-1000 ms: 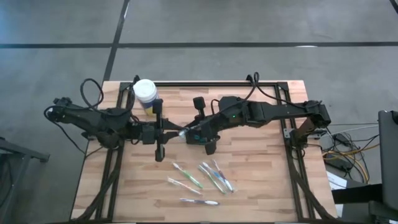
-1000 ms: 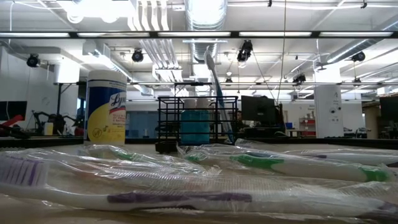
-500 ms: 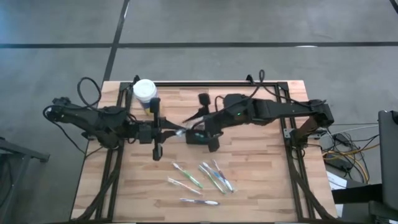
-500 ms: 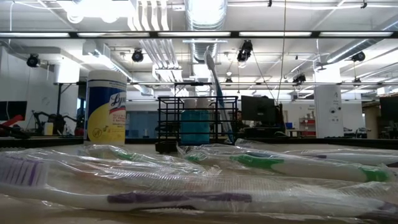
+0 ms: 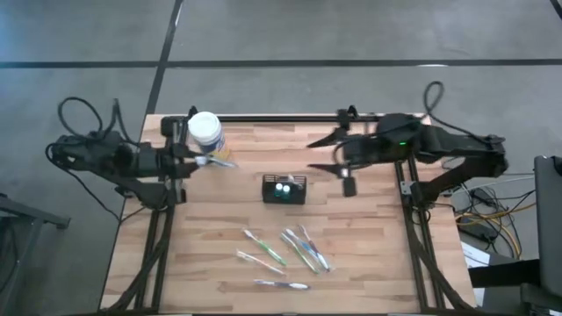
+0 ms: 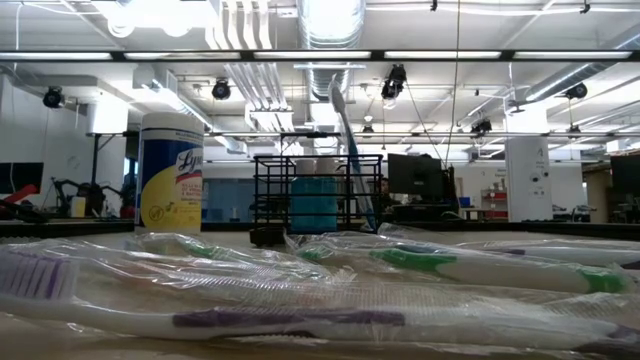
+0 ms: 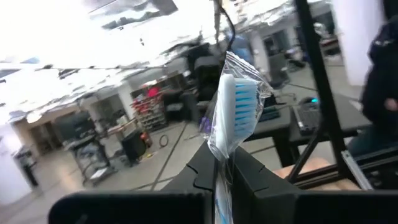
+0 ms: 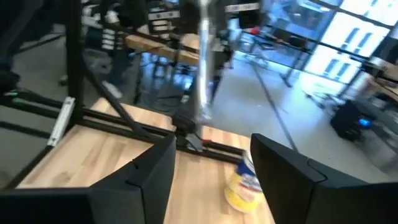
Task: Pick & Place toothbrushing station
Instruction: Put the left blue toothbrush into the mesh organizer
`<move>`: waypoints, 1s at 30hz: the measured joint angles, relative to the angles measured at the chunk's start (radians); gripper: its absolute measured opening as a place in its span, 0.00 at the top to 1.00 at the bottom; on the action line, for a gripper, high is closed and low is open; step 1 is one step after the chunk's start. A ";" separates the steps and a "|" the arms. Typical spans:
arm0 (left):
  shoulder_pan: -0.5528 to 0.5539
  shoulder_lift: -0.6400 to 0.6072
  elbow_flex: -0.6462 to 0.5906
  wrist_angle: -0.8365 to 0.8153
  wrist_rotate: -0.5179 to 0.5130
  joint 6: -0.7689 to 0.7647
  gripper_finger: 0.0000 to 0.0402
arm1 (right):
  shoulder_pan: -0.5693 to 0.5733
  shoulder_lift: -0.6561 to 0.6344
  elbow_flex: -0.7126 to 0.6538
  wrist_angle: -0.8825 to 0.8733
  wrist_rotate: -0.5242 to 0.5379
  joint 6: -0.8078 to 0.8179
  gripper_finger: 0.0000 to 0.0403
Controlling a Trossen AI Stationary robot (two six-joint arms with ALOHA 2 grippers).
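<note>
The toothbrushing station (image 5: 284, 189), a black openwork caddy, stands on the table's middle; the low view shows the caddy (image 6: 268, 195) with a teal cup (image 6: 315, 203) and an upright toothbrush (image 6: 352, 150) in it. My left gripper (image 5: 195, 159) is at the table's left, beside the white-capped jar (image 5: 205, 130), shut on a wrapped blue-bristled toothbrush (image 7: 239, 106). My right gripper (image 5: 321, 154) hangs open at the far right, apart from the caddy, with nothing between its fingers (image 8: 155, 171). My left gripper pinches the wrapped toothbrush between its two fingers (image 7: 249, 174), just behind the head (image 7: 219, 149). The fingers lie about level and point toward the table's right. The bristled head in its clear wrapper sticks out beyond the fingertips, lifted clear of the table.
Several wrapped toothbrushes (image 5: 283, 253) lie loose on the near half of the table, filling the low view's foreground (image 6: 300, 300). The yellow-labelled jar (image 6: 170, 170) stands at the far left corner. Black frame rails (image 5: 281, 118) run along the table's far edge.
Both arms have drawn back from the caddy. My left gripper has gone toward the table's left edge, still shut on the wrapped toothbrush. My right gripper has opened and gone toward the right and far edges. The caddy has kept its place.
</note>
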 joint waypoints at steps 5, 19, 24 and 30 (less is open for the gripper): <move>0.002 -0.129 -0.170 0.030 -0.079 -0.044 0.96 | 0.000 -0.194 -0.209 0.093 0.039 0.047 0.66; 0.063 -0.233 -0.678 0.504 -0.100 -0.087 0.96 | 0.000 -0.596 -0.757 0.407 0.038 0.106 0.98; 0.173 -0.222 -0.790 0.566 -0.016 -0.174 0.96 | 0.000 -0.678 -0.888 0.494 0.038 0.105 0.98; 0.316 -0.181 -0.834 0.602 0.131 -0.211 0.96 | 0.000 -0.761 -1.006 0.507 0.038 0.079 0.98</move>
